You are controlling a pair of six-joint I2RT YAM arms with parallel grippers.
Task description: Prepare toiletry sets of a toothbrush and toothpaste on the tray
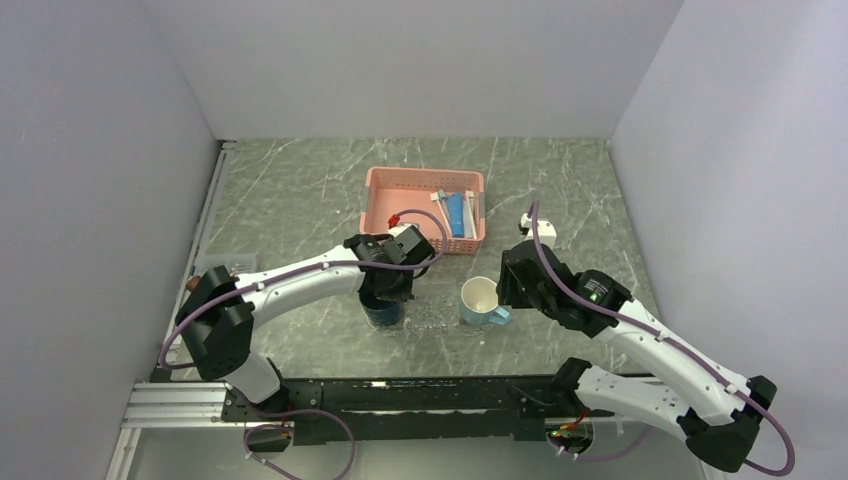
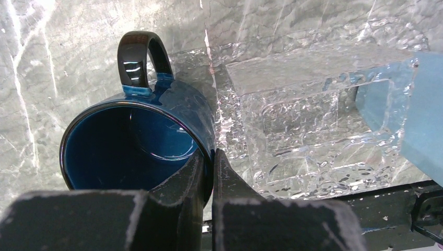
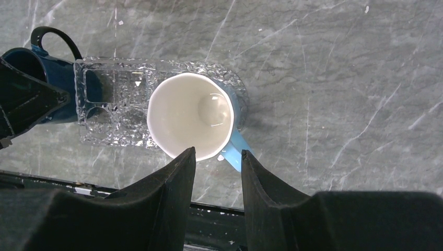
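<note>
1. Where the left gripper (image 2: 209, 157) meets the dark blue mug (image 2: 130, 151), its fingers are pressed almost together on the rim, one inside the wall and one outside. The mug stands upright, with its handle pointing away from the wrist camera.
2. Right gripper (image 3: 217, 154): the jaws are partly apart and nothing is held. It hangs over the near rim of the light blue mug (image 3: 190, 115), and the handle lies below the gap. I cannot tell whether there is contact.
3. The tray (image 3: 109, 104) lies flat on the table (image 1: 300, 200) between the two mugs, with one end against the dark mug. The light mug overlaps its other end (whether the mug stands on it or just beside it I cannot tell).
4. The tray's compartments hold no items.
5. The toothpaste (image 1: 456, 213) and the toothbrush (image 1: 472, 208) lie side by side in the right part of the pink basket (image 1: 420, 175), farther back on the table and well apart from the tray.
6. Both mugs are empty inside.
</note>
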